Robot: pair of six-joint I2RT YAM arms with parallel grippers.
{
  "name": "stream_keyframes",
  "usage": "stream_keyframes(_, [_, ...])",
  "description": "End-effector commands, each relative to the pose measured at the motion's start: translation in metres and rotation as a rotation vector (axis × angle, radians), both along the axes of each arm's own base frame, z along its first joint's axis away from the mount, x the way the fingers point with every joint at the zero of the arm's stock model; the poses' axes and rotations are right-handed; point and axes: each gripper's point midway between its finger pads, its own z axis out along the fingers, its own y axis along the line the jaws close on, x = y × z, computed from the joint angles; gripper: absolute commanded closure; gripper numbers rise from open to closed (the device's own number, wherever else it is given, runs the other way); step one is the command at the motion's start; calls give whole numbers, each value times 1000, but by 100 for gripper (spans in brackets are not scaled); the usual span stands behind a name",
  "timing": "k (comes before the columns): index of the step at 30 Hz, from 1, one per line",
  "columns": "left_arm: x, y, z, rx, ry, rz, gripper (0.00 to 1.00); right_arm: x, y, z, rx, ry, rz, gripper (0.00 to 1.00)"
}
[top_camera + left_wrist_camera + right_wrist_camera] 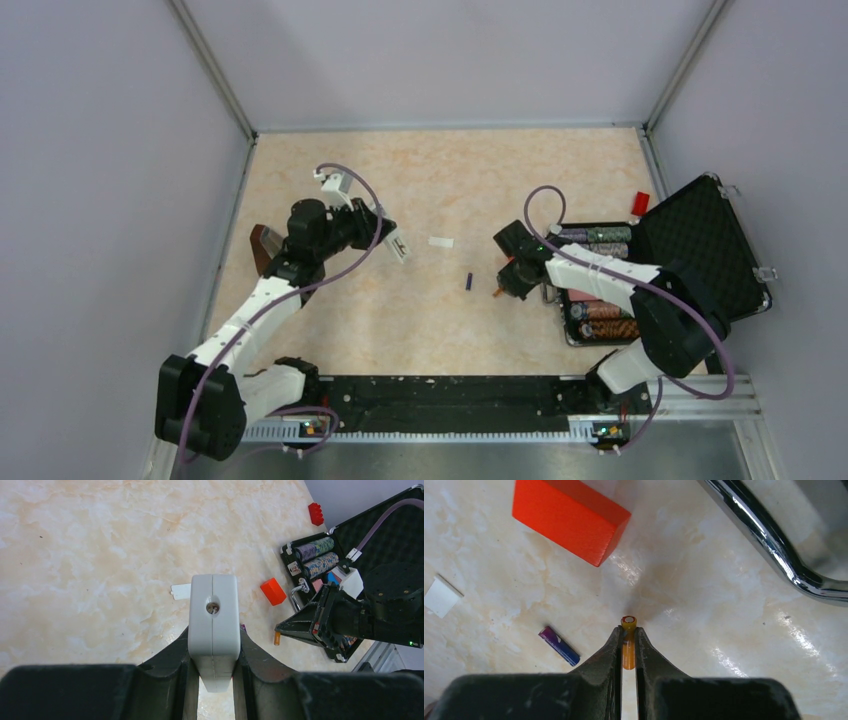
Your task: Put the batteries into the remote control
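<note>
My left gripper (213, 645) is shut on the white remote control (213, 625), gripping its sides and holding it above the table with one end facing the camera. In the top view the remote (399, 245) sticks out of this gripper (385, 233) at left centre. My right gripper (627, 630) is shut on the orange-brown battery (628, 642), low over the table. The top view shows this gripper (503, 288) right of centre. The dark purple battery (559, 645) lies loose on the table to its left, also visible in the top view (468, 282).
A small loose white plate (441, 241) lies between the arms. An orange-red block (569, 517) lies beyond the right gripper. An open black case (700, 255) of chip rolls, with a metal handle (774, 555), stands on the right. A red brick (640, 203) lies behind it.
</note>
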Motion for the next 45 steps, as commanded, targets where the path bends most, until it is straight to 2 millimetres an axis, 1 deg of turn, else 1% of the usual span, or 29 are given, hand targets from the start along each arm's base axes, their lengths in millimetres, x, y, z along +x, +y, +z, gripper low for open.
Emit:
stream_keyframes(1, [5,1,26,-51,-93,24,100,-7,-1,-9,40,58,-85,100])
stream_keyframes(4, [4,1,30,-58,-101,27,100,-10,-1,-15,51,82,-89,99])
stream_keyframes(5, [3,2,31,-57,-104,28,100,-10,-1,-13,56,77,-89,96])
stream_keyframes(8, [2,5,31,-48,-107,42,100,-10,-3,-8,66,61,-91,79])
stream_keyframes(10, [2,7,32,-44,-113,51,100,-7,-3,0,75,38,-82,72])
stream_keyframes(12, [2,8,33,-42,-117,61,100,-1,-3,12,76,-4,-60,67])
stream_keyframes(13, [2,9,33,-41,-119,64,100,3,-3,21,74,-32,-45,67])
stream_keyframes(14, [3,9,34,-41,-122,68,100,7,-3,30,68,-66,-2,67])
stream_keyframes(17, [3,10,36,-35,-127,70,100,30,-2,65,51,-176,144,71])
stream_keyframes(19, [4,10,38,-31,-131,69,100,50,-3,90,-7,-276,266,71])
stream_keyframes(21, [4,11,41,-27,-138,71,100,71,-1,114,-96,-379,475,71])
stream_keyframes(22, [5,11,42,-25,-142,73,100,78,4,123,-134,-422,603,71])
stream_keyframes(23, [5,12,44,-23,-149,78,100,81,11,131,-170,-455,754,70])
stream_keyframes(24, [6,14,46,-25,-150,90,100,76,24,138,-152,-479,915,69])
stream_keyframes(26, [7,15,54,-32,-166,100,100,71,34,145,-172,-503,1132,64])
stream_keyframes(28, [8,16,64,-42,-186,109,100,62,42,146,-169,-530,1303,62])
stream_keyframes(31, [11,19,78,-48,-207,130,100,52,41,139,-241,-571,1486,60])
stream_keyframes(33, [13,23,87,-51,-219,153,100,45,38,128,-300,-568,1574,56])
stream_keyframes(36, [19,33,94,-65,-206,217,100,38,33,116,-346,-553,1657,51])
stream_keyframes(38, [25,45,95,-78,-177,288,100,33,35,106,-364,-546,1735,50])
stream_keyframes(40, [30,57,93,-88,-150,349,100,25,38,91,-394,-522,1825,51])
stream_keyframes(43, [38,76,91,-105,-126,429,100,7,38,64,-423,-444,1973,52])
stream_keyframes(45, [41,86,88,-109,-113,461,100,1,36,52,-425,-396,2028,53])
